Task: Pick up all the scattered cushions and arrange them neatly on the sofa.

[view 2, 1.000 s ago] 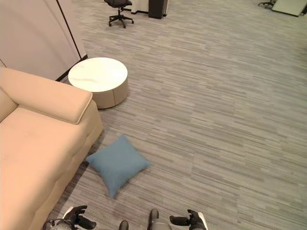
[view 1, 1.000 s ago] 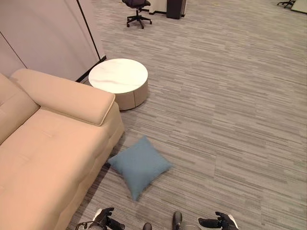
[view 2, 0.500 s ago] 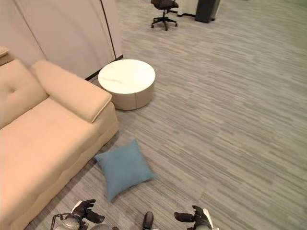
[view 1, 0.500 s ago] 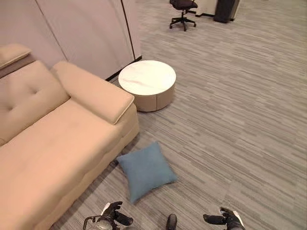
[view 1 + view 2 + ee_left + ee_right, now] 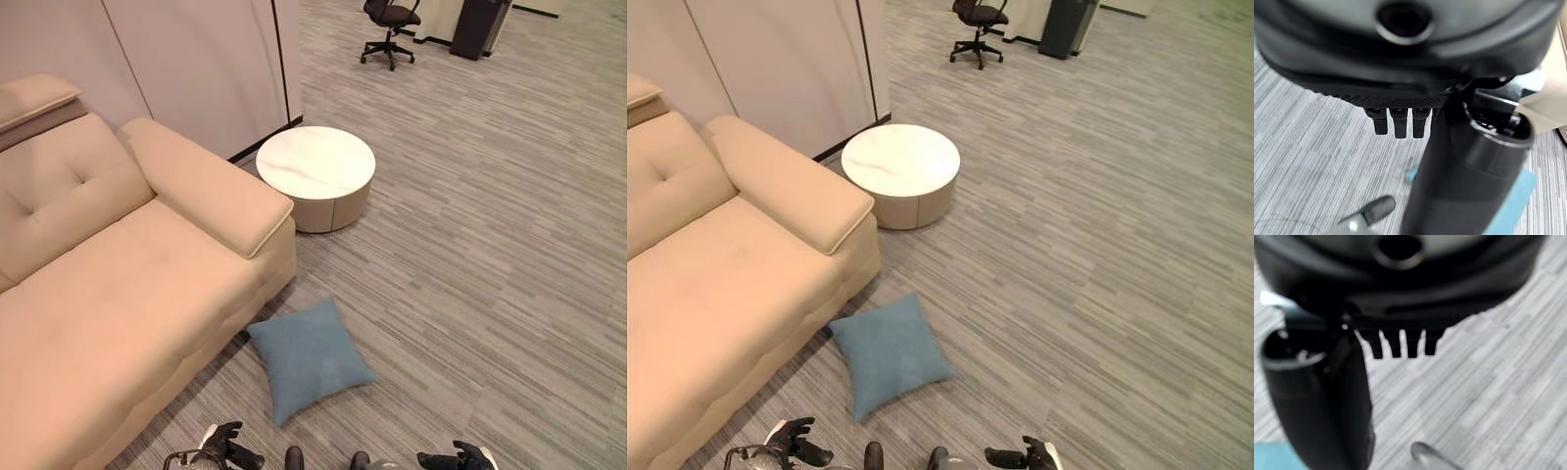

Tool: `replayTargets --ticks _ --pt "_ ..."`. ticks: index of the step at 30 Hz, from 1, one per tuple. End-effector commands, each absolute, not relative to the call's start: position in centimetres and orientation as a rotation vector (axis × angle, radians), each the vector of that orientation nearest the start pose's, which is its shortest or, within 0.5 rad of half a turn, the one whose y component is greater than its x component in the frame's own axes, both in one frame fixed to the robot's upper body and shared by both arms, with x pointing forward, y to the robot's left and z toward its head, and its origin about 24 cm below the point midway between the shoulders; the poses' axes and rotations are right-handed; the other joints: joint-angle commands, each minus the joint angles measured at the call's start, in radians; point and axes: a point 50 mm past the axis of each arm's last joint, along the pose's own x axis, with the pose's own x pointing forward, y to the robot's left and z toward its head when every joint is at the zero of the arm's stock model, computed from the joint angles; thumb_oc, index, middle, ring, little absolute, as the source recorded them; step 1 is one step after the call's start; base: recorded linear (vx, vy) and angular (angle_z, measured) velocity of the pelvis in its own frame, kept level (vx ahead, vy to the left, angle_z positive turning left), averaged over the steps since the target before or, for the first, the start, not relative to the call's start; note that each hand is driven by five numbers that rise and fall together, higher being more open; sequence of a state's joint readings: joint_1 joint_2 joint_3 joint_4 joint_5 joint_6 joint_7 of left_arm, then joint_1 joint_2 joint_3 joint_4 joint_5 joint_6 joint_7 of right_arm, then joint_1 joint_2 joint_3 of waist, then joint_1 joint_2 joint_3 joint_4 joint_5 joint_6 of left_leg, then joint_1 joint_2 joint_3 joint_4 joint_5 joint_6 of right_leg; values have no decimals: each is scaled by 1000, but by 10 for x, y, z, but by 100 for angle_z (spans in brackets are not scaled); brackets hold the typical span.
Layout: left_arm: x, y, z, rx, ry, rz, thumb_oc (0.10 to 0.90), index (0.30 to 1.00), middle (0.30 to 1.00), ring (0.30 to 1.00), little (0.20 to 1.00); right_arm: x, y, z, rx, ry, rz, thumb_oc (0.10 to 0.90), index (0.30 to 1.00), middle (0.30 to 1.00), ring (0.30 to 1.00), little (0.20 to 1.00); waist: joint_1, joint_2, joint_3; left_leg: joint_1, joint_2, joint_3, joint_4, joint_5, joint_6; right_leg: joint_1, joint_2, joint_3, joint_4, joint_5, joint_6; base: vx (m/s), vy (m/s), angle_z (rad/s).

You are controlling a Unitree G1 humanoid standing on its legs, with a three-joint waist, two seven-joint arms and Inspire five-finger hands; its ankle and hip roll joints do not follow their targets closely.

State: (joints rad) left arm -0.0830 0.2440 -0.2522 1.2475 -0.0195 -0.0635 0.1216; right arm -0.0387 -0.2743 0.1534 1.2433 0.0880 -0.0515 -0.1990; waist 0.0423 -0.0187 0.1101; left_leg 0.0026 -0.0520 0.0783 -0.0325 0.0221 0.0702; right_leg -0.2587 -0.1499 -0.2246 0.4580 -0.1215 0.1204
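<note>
Lying beside the sofa (image 5: pixel 118 294), blue cushion (image 5: pixel 309 357); left hand (image 5: pixel 223 446) and right hand (image 5: pixel 458 457) loosely spread, edge-cropped.

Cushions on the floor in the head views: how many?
1. A blue cushion lies flat on the carpet just off the sofa's front corner, ahead of both hands. More may lie outside the views.

Blue cushion (image 5: pixel 309 358) on carpet just beside beige sofa (image 5: pixel 118 294), near round table (image 5: pixel 315 176).
</note>
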Motion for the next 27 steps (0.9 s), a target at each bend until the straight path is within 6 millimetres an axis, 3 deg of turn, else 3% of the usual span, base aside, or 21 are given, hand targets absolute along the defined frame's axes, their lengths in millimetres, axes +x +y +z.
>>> replayTargets --ticks 1,5,8,10,12,15,17,21,23,27 --pt "130 235 -149 402 1057 91 800 900 900 900 900 128 -268 -139 -424 1038 -282 800 900 900 900 900 28 -10 -6 -26 11 -64 72 -86 -48 93 38 29 -238 132 6 225 -93 37" --pt "129 235 -150 407 1061 89 800 900 900 900 900 129 -270 -138 -425 1040 -286 800 900 900 900 900 10 -19 -3 5 -5 -123 71 -105 -59 81 51 116 -359 171 20 182 -121 44" --pt "122 232 -153 400 1081 90 800 900 900 900 900 127 -271 -139 -434 1039 -281 800 900 900 900 900 18 -29 -20 7 6 -137 74 -113 -79 119 56 113 -403 183 10 146 -176 42" --pt "124 227 -153 391 1076 72 800 900 900 900 900 130 -275 -136 -436 1021 -292 800 900 900 900 900 18 -34 -15 -31 34 -146 132 -115 -119 164 62 71 -444 166 -4 103 -286 39" --pt "130 223 -152 383 1059 66 800 900 900 900 900 132 -277 -135 -441 1013 -294 800 900 900 900 900 18 -36 4 -78 54 -117 206 -96 -136 186 60 46 -454 152 -18 10 -222 68" --pt "138 220 -150 377 1031 64 800 900 900 900 900 133 -279 -133 -440 1007 -308 800 900 900 900 900 20 -45 30 -164 76 -66 334 -55 -143 215 54 10 -471 144 -36 -24 -99 49" --pt "139 219 -150 376 1026 62 800 900 900 900 900 131 -280 -134 -436 1016 -310 800 900 900 900 900 16 -47 32 -178 89 -39 344 -57 -138 225 55 -6 -480 139 -39 18 -87 30" --pt "137 219 -150 383 1032 54 800 900 900 900 900 121 -281 -137 -425 1046 -318 800 900 900 900 900 18 -48 25 -203 84 3 278 -65 -126 255 60 -37 -501 126 -39 99 -45 45" --pt "131 221 -152 401 1055 44 800 900 900 900 900 116 -281 -139 -432 1067 -319 800 900 900 900 900 19 -43 17 -218 72 32 219 -34 -122 267 73 -50 -506 117 -39 156 23 45" --pt "117 228 -155 402 1100 60 800 900 900 900 900 114 -274 -142 -431 1074 -285 800 900 900 900 900 30 -40 -8 -138 55 12 126 -33 -112 289 86 -29 -478 90 -36 260 125 -20"
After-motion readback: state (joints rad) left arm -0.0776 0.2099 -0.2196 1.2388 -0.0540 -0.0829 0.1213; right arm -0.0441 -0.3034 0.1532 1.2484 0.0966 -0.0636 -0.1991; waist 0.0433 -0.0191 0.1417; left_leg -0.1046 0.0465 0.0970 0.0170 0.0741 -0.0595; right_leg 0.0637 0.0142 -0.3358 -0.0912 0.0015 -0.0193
